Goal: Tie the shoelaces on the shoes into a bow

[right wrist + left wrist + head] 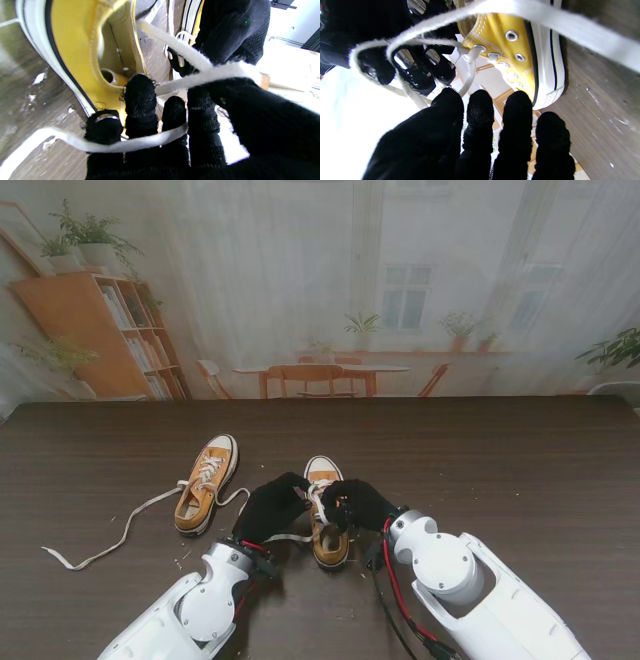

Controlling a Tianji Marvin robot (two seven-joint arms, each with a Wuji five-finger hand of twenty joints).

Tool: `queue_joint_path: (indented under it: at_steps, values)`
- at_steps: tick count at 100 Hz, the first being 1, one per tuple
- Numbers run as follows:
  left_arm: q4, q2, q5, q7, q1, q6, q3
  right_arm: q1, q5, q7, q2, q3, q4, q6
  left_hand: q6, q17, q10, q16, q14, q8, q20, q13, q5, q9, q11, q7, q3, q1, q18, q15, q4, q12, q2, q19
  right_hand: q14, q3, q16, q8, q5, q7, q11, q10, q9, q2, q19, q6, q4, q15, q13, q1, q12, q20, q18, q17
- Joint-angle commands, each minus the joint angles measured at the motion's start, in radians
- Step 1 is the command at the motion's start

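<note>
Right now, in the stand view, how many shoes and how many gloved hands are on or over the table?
Yellow shoes: 2, left shoe and right shoe
Black-gloved hands: 2, left hand and right hand
Total: 4

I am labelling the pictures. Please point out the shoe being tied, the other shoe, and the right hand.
shoe being tied (327, 542), stand view, heel side
other shoe (207, 480), stand view, laced middle
right hand (357, 502), stand view, back of glove

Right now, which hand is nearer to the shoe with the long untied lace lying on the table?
Left. The left hand is just right of that shoe; the right hand is farther right, at the other shoe.
</note>
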Motion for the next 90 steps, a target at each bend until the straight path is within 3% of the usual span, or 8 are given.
queue_joint_path:
  at_steps: [1,13,33,57,90]
  values:
    - [0.003,-0.005,0.007,-0.01,-0.002,-0.009,0.004,-0.001,0.002,0.016,0.0,-0.001,-0.004,0.003,-0.094,-0.007,-0.005,0.024,-0.007,-0.056,0.011,0.0,0.027,0.023,-0.025,-0.045,-0.024,0.013,0.048,-0.005,0.021,0.011,-0.04,-0.001,-0.001,-0.009,0.02,0.033,-0.015,0.008,-0.005,-0.014,-0.028,0.017,0.008,-0.098,-0.007,-0.004,-0.012,0.026,-0.001,0.008,-0.003,0.001]
    - [0.008,-0.008,0.015,-0.001,-0.006,-0.012,0.008,-0.001,0.001,0.02,0.002,-0.001,-0.005,0.002,-0.055,-0.001,-0.001,0.023,-0.003,-0.102,0.013,0.009,0.075,0.04,-0.037,-0.215,0.027,-0.035,0.052,-0.004,0.015,0.01,-0.036,0.002,0.001,-0.01,0.021,0.033,-0.016,0.008,-0.005,-0.013,-0.027,0.017,0.01,-0.098,-0.007,-0.003,-0.012,0.027,-0.001,0.01,-0.003,0.002]
    - [0.016,-0.011,0.01,0.003,-0.011,-0.028,0.012,-0.002,-0.003,0.024,0.003,0.0,-0.007,-0.001,-0.065,-0.002,0.005,0.024,-0.004,-0.147,0.013,0.011,0.116,0.05,-0.042,-0.396,0.09,-0.088,0.052,-0.003,0.027,0.01,-0.016,0.001,-0.001,-0.011,0.022,0.032,-0.015,0.007,-0.005,-0.012,-0.023,0.017,0.012,-0.097,-0.007,-0.001,-0.008,0.026,-0.001,0.011,-0.004,0.006]
    - [0.021,-0.015,0.004,0.001,-0.02,-0.043,0.023,-0.005,-0.004,0.027,0.005,-0.001,-0.009,-0.004,-0.115,-0.003,0.007,0.025,-0.007,-0.116,0.013,0.013,0.164,0.064,-0.043,-0.363,0.079,-0.073,0.051,-0.003,0.01,0.011,-0.061,0.002,0.0,-0.01,0.023,0.031,-0.014,0.008,-0.005,-0.01,-0.021,0.016,0.015,-0.097,-0.007,0.001,-0.006,0.027,-0.001,0.012,-0.005,0.009]
    - [0.03,-0.023,0.017,0.023,-0.036,-0.045,0.047,-0.008,-0.01,0.032,0.008,0.002,-0.017,-0.011,-0.13,0.009,0.017,0.024,-0.004,-0.122,0.015,0.03,0.203,0.084,-0.05,-0.284,0.038,-0.043,0.053,0.001,0.01,0.004,-0.101,0.009,-0.001,-0.01,0.024,0.03,-0.014,0.008,-0.005,-0.011,-0.019,0.017,0.019,-0.098,-0.007,0.004,-0.004,0.026,0.0,0.012,-0.007,0.012]
